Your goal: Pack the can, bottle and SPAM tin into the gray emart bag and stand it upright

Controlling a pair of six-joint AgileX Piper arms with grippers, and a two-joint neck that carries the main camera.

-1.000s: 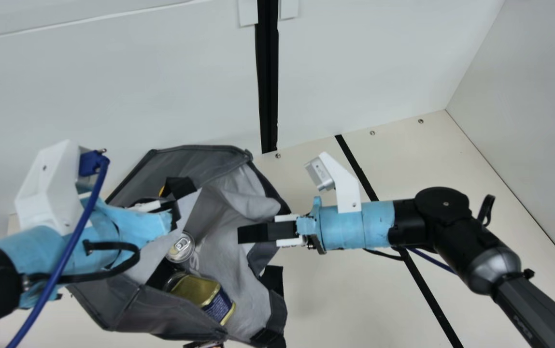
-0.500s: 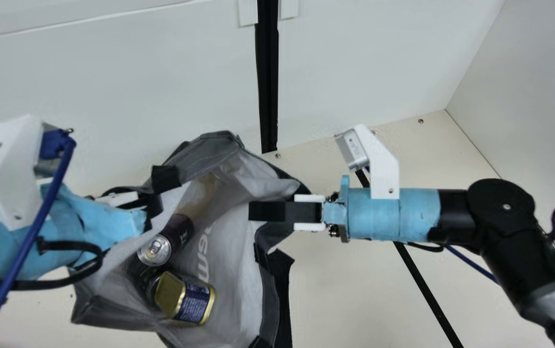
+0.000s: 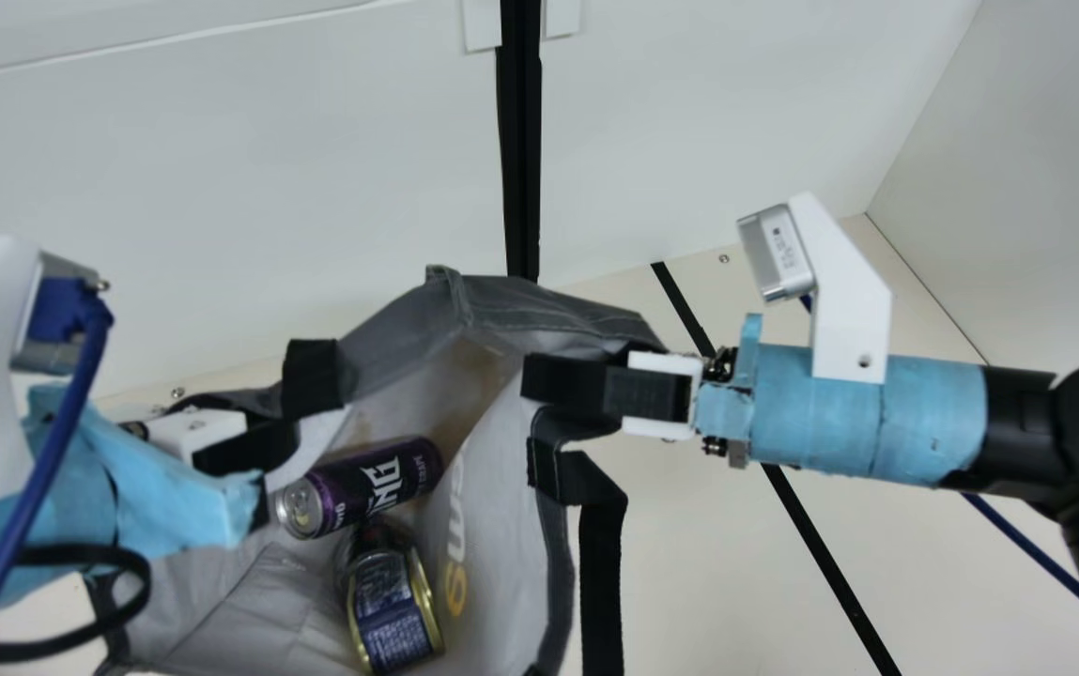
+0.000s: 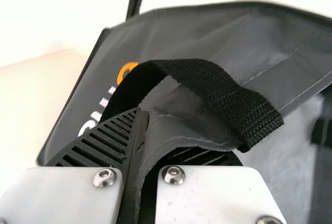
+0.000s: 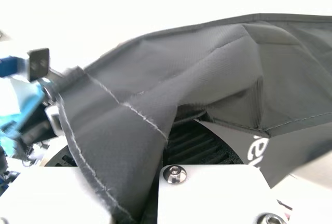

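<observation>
Rim of the gray fabric emart bag [image 3: 548,305] is pinched by the black ribbed left pincer [image 3: 271,460] and, at right, the black ribbed right pincer [image 3: 544,380]; inside, the purple metal can [image 3: 365,486] lies far, the blue-and-gold SPAM tin [image 3: 393,610] near

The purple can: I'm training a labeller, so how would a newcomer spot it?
In the main view, find the gray emart bag, gaping open at lower center. Inside lies a purple drink can, its silver top toward the left. Unlike the blue-and-gold SPAM tin beneath it in view, it wears big white letters.
</observation>
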